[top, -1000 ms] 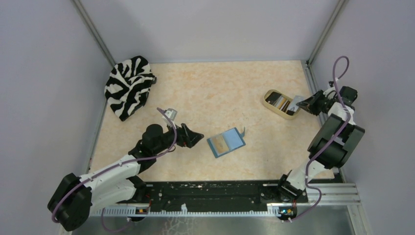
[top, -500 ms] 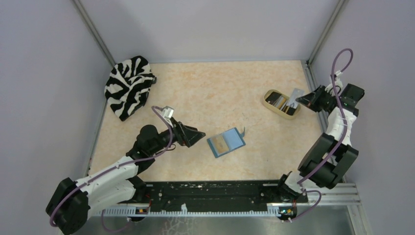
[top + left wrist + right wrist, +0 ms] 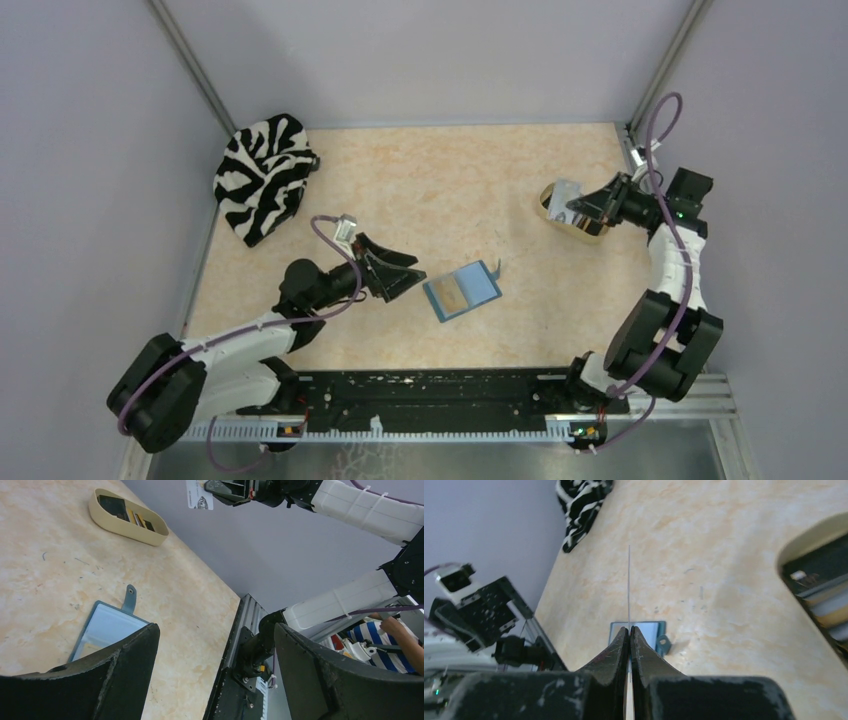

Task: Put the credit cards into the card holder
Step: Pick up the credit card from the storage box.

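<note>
The teal card holder lies open and flat mid-table, its snap tab pointing away; a tan patch shows on its left half. My left gripper hovers just left of it, open and empty; the holder shows beyond its left finger. My right gripper is shut on a pale credit card, held above the beige tray. In the right wrist view this card stands edge-on between the shut fingers, with the holder far beyond. More credit cards lie in the tray.
The beige oval tray sits at the right, under the right gripper. A zebra-striped cloth is bunched in the far left corner. Grey walls close in three sides. A black rail runs along the near edge.
My right gripper has risen from the tray's right end with the pale card and swung left over the tray. My left gripper has turned a little, staying open by the holder.
</note>
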